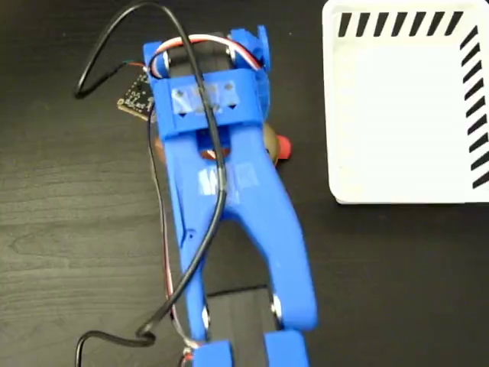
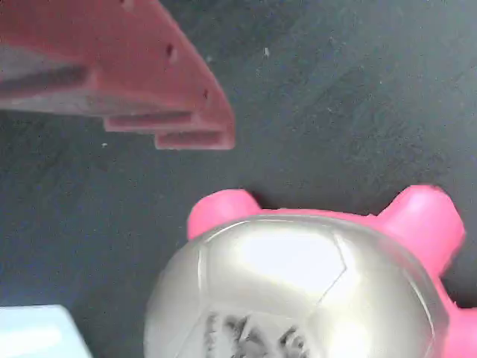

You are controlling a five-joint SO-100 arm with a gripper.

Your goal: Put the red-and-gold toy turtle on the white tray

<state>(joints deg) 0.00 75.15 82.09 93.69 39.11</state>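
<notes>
The gripper [image 2: 186, 216] shows best in the wrist view: one reddish finger [image 2: 149, 82] juts in from the upper left of the frame, a pale blue corner (likely the other finger) sits at the lower left, and the gap between them looks wide, so it reads as released, with nothing clamped. The turtle [image 2: 298, 291] fills the lower middle and right of that frame, its shiny domed shell carrying a blurred black print, two pink-red stubs poking out along its top edge. It lies on the dark table [image 2: 358, 89], just below the finger and apart from it.

In the fixed view, a black cable loops from the upper left down the blue arm [image 1: 244, 206], which runs from the bottom centre up to the top centre and hides the gripper. Just right of the arm, a sliver of the turtle [image 1: 280, 147] peeks out, red and gold. Further right, the tray [image 1: 397, 115] sits in the upper right corner, well apart from the turtle.
</notes>
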